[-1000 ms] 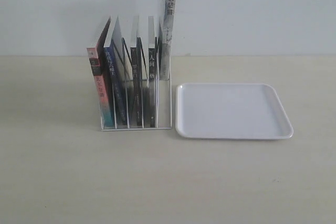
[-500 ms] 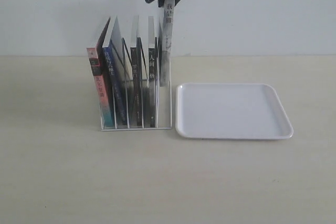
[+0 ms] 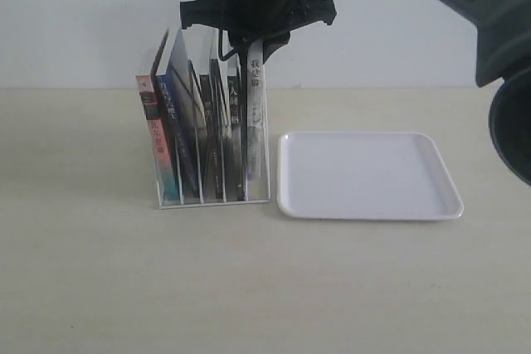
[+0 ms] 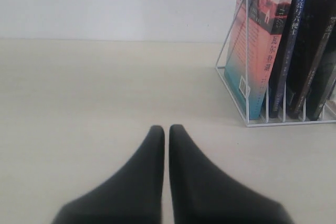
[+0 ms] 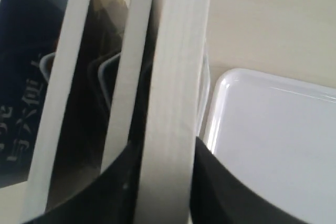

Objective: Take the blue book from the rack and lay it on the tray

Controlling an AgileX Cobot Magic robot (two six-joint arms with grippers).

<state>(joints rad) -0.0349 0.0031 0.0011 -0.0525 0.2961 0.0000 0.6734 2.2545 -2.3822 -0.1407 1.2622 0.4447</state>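
The black tool [image 4: 167, 128] on the left arm has two pointy fingers [image 4: 142, 182] almost pressed together, with nothing between them, just above the pale counter [image 4: 94, 103]. Well apart from it, a white wire rack [image 4: 294, 123] holds books standing up. A pink and blue-green book [image 4: 257, 51] is at the near end, then a thin dark blue book with white letters [image 4: 291, 40], then black books [image 4: 315, 51].

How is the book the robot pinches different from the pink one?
The pinched book has a pale grey spine; the pink book fades pink to teal. The pinched book stands nearly upright at the rack's tray end; the pink book leans at the far end. The right gripper clamps the pinched book; the pink book is untouched. Both spines carry Chinese characters.
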